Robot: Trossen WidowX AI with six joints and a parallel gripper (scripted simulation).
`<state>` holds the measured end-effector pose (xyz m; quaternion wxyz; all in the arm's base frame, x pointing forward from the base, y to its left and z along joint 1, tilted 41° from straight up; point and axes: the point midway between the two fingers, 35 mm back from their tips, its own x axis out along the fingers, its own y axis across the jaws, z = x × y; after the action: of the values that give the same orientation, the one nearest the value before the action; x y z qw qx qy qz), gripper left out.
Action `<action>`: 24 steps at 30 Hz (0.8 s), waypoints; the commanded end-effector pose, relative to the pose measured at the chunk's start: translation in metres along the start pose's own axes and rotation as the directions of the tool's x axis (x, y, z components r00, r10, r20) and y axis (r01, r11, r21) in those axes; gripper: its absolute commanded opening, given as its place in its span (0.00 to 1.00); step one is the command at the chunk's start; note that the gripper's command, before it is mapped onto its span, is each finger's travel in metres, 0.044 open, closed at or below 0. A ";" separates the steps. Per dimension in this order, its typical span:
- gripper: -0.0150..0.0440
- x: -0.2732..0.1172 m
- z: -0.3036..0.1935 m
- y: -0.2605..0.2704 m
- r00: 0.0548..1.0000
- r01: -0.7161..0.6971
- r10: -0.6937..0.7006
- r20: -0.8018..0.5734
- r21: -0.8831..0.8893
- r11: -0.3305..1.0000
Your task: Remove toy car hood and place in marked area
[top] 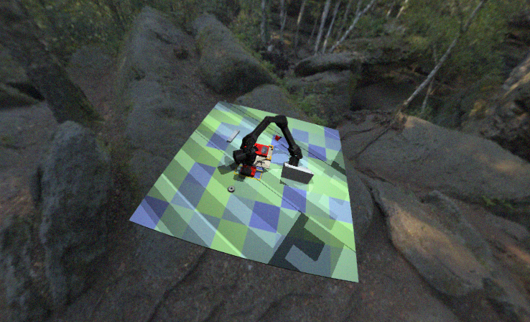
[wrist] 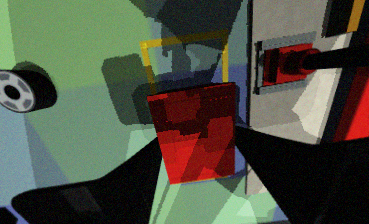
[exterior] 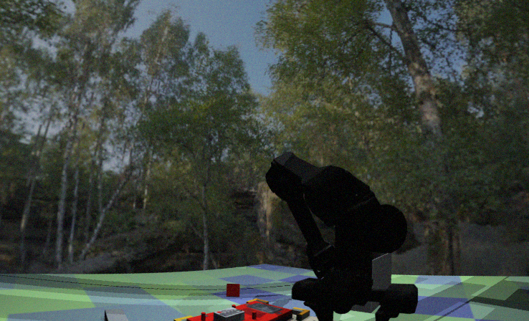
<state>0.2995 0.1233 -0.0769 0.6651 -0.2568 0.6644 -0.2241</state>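
The hood (top: 248, 171) (wrist: 195, 145) is a red, slightly tapered plate between the black fingers of my gripper (top: 248, 167) (wrist: 195, 134), which is shut on it. The marked area is a yellow outline (top: 255, 178) (wrist: 148, 65) beside the toy car. The hood hangs over it and hides part of it in the wrist view; its exact height cannot be told. The toy car (top: 262, 149) (exterior: 258, 309) (wrist: 280, 112) has a red body and a beige chassis. The fingertips and hood are below the frame in the exterior view.
A loose wheel (top: 230, 189) (wrist: 11, 91) lies near the outline. A grey bar (top: 233, 136) (exterior: 115, 315) and a small red block (top: 278, 138) (exterior: 232, 290) lie farther off. A grey panel (top: 296, 174) (exterior: 381, 271) stands by the arm's base.
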 end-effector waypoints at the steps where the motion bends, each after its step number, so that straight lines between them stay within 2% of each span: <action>1: 0.25 0.003 0.000 -0.001 1.000 0.005 -0.005 0.003 -0.006 1.000; 16: 0.25 0.010 0.000 -0.001 1.000 0.005 -0.005 0.003 -0.005 1.000; 24: 0.61 0.008 0.000 0.000 1.000 0.000 0.000 0.000 0.000 1.000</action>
<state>0.2994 0.1179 -0.0830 0.6649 -0.2572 0.6645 -0.2241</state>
